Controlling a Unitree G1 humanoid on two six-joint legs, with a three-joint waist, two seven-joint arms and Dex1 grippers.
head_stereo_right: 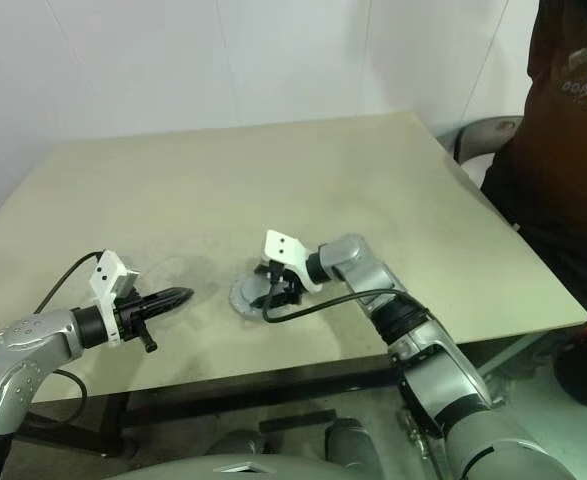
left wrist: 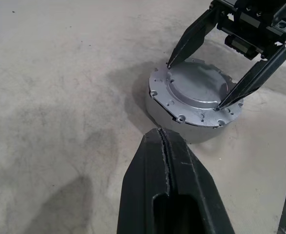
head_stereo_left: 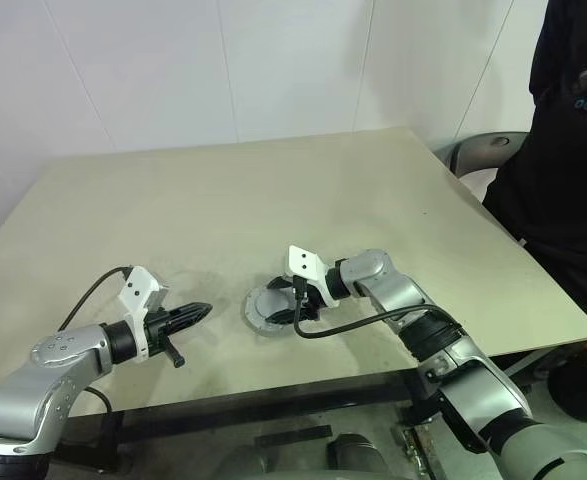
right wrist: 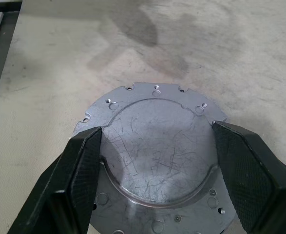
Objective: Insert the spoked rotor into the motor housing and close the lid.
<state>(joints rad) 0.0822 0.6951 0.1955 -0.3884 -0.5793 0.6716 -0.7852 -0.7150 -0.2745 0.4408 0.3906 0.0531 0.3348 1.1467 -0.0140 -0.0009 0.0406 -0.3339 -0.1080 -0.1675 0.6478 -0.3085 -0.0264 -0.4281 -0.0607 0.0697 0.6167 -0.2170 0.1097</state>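
The lid point(right wrist: 157, 146), a flat grey scratched disc with screw holes round its flange, lies on top of the motor housing point(left wrist: 172, 117), a round silver part near the table's front middle point(head_stereo_left: 265, 305). The spoked rotor is hidden. My right gripper point(right wrist: 157, 130) reaches in from the right, open, its two black fingers point(right wrist: 79, 170) set on either side of the lid's raised centre, tips down at the flange; I cannot tell if they press on it. My left gripper point(head_stereo_left: 201, 312) hovers a short way left of the housing, shut and empty, pointing at it point(left wrist: 158, 131).
A person in dark clothes point(head_stereo_left: 563, 150) stands at the table's right side, beside a grey chair point(head_stereo_left: 488, 150). A black cable point(head_stereo_left: 353, 322) loops from my right wrist over the table near the front edge point(head_stereo_left: 303, 385). Bare beige tabletop point(head_stereo_left: 273, 190) stretches behind.
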